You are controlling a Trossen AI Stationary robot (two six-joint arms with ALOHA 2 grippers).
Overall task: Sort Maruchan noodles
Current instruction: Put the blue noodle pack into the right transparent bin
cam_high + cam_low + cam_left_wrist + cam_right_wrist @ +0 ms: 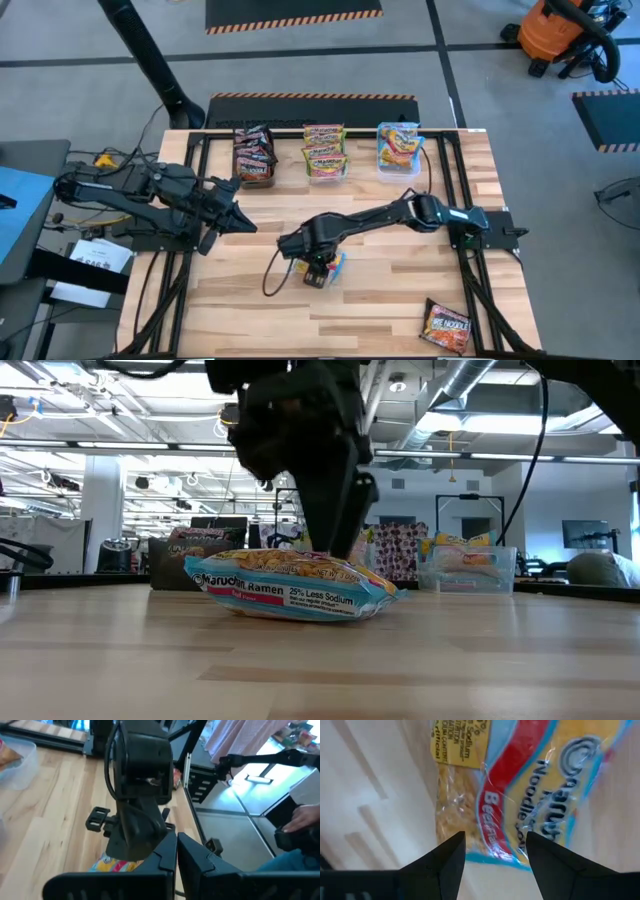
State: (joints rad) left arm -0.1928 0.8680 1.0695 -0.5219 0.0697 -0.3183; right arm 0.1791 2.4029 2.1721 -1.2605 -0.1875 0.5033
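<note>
Right pincer (318,275) poised just above a light-blue ramen packet (292,587) lying flat near the middle of the surface (400,290), toward its front edge; jaws part open, both fingertips over the packet in the right wrist view, nothing gripped yet. Left pincer (243,222) fully closed and empty, parked over the left part of the surface, pointing toward the centre.

Sorted packets already standing in three tubs along the back edge: dark ones (254,155) toward the left, orange-green ones (324,152) in the middle, light-blue ones (399,146) toward the right. One more dark packet (446,326) lying loose near the front right corner.

Handling, judged from looks: light, flat, wrapped in slick crinkly film, with a brittle noodle block inside. Likely to slide or shed the film if pinched by the wrapper alone; likely to crack under a hard squeeze. Best taken across the narrow width, at mid-length, fingers down either long edge, with moderate pressure.

Hard to make out: the packet's far end, mostly under the arm from above. Contact between fingertips and surface not visible anywhere. Exact packet count in each tub not readable. Person's hand (305,815) at the edge of the left wrist view, off the surface.
</note>
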